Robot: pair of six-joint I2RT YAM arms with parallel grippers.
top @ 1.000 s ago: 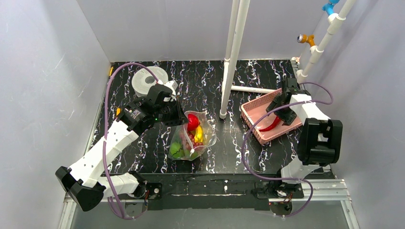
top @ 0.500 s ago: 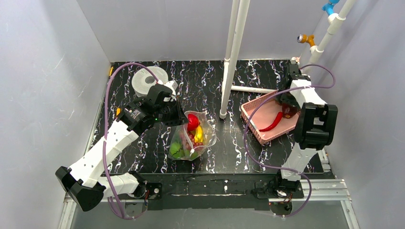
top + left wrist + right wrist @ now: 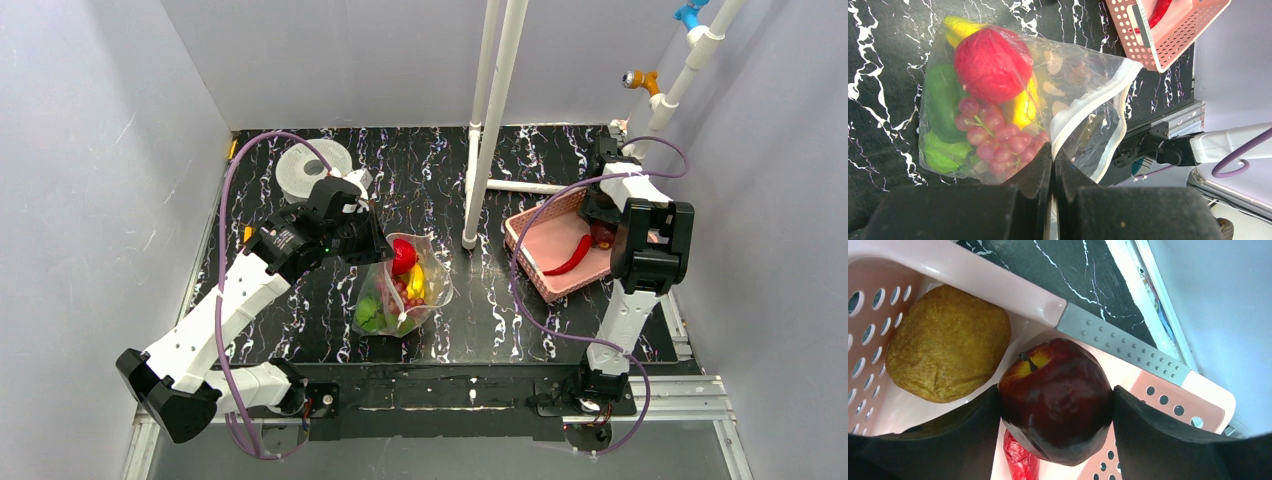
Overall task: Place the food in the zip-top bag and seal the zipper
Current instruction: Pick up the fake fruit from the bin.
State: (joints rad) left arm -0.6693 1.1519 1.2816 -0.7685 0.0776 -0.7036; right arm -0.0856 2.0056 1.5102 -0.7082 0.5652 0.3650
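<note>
The clear zip-top bag [image 3: 402,288] lies at the table's middle, holding a red round fruit [image 3: 993,62], purple grapes [image 3: 998,135], green pieces [image 3: 940,100] and a yellow piece [image 3: 1023,107]. My left gripper [image 3: 378,243] [image 3: 1053,150] is shut on the bag's mouth edge, on the whitish zipper strip [image 3: 1088,107]; the mouth gapes open. My right gripper [image 3: 600,225] [image 3: 1055,410] is down in the pink basket [image 3: 540,235], its fingers touching both sides of a dark red apple [image 3: 1058,395]. A brown lumpy food [image 3: 948,342] and a red chili [image 3: 568,258] lie beside it.
A white pipe post [image 3: 482,130] stands between the bag and the basket, with a cross pipe along the table behind the basket. A grey-white spool [image 3: 300,168] sits at the back left. Grey walls close in on the left, back and right.
My right gripper has moved from over the chili to the basket's far right corner and now brackets the dark red apple. The left gripper and bag have not moved.
</note>
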